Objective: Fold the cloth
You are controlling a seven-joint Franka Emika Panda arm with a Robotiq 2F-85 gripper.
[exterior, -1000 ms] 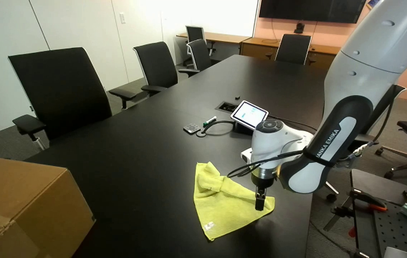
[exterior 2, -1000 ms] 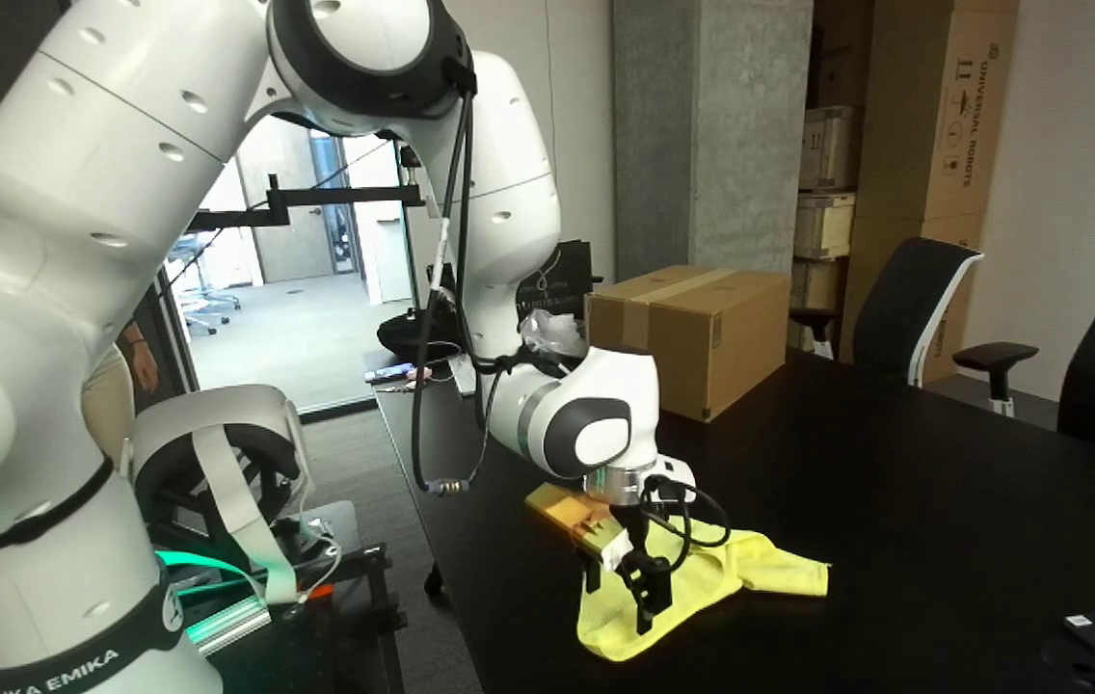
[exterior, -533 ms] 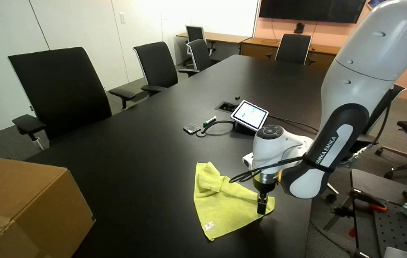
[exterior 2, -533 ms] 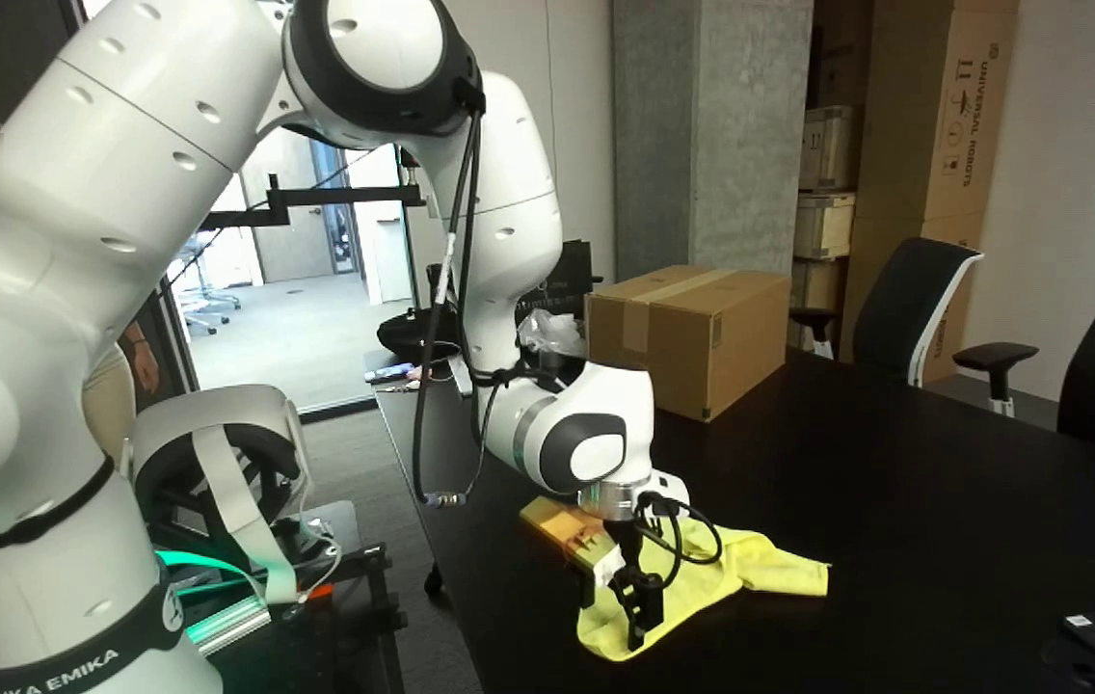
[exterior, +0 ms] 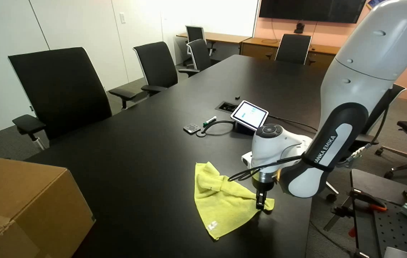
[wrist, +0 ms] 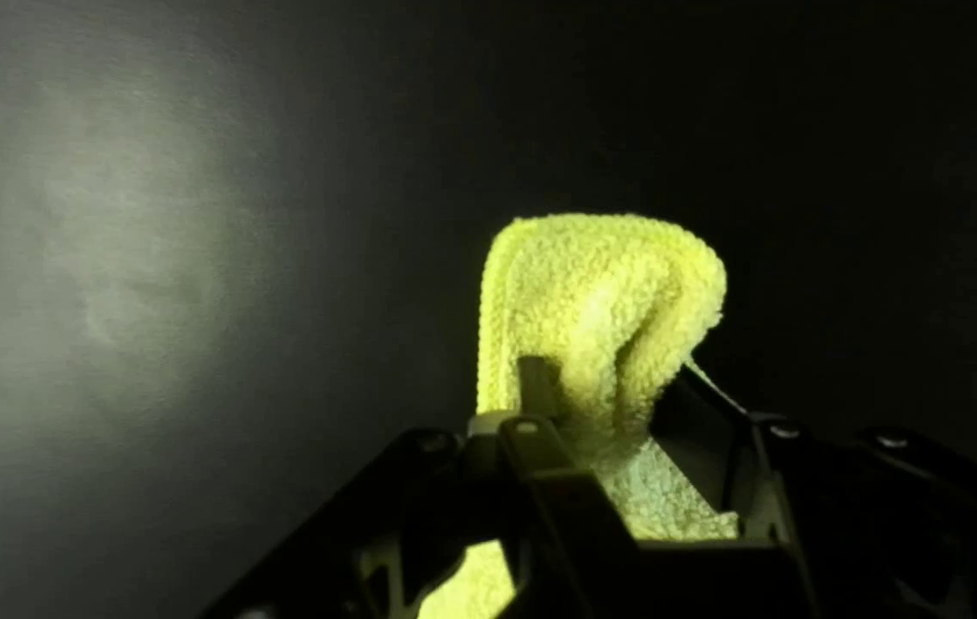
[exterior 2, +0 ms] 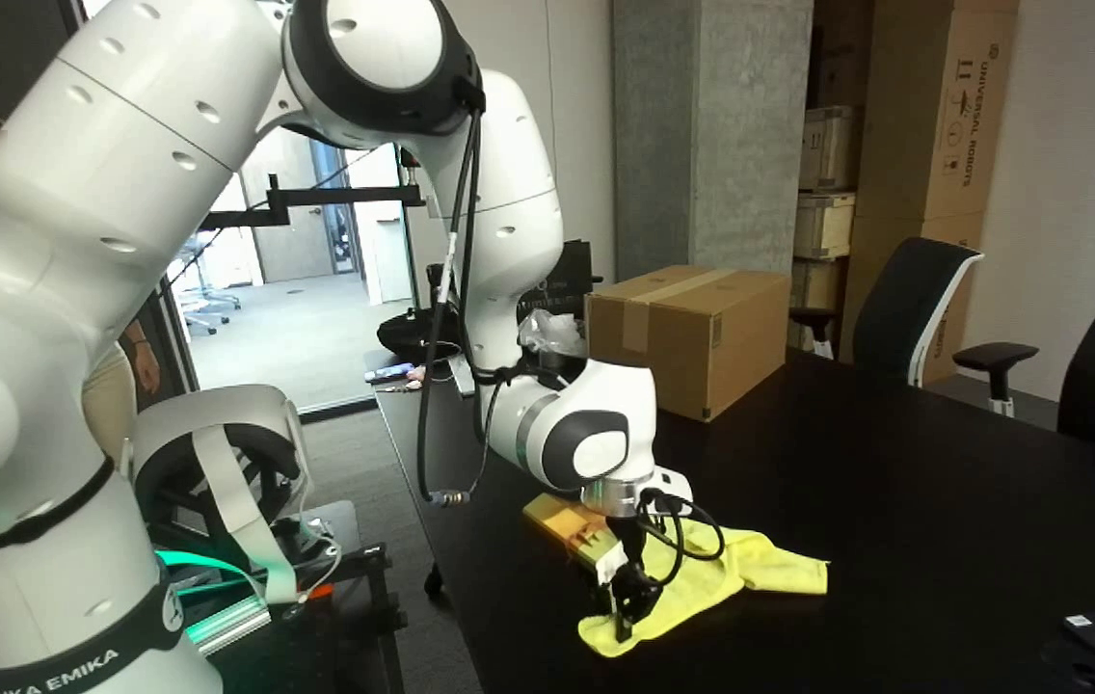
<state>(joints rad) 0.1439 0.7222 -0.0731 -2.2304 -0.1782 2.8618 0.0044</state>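
Pincer (exterior: 260, 205) grasping yellow cloth (exterior: 223, 211) near one corner, fabric bunched in its grip; remainder lies beside the pincer on the black bench (exterior: 142, 165).

Long black worktop (exterior: 135, 186). On it: rumpled yellow cloth (exterior: 221, 208), taped cardboard box (exterior 2: 692, 337), tilted touchscreen panel (exterior: 249, 115), green-and-white marker (exterior: 210, 121) near a small patterned square (exterior: 191, 128).

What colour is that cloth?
The cloth is yellow; it shows best in an exterior view.

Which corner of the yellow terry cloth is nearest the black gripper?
The creased corner bunched between its fingers; other visible corners, including the white-labelled corner, lie clear.
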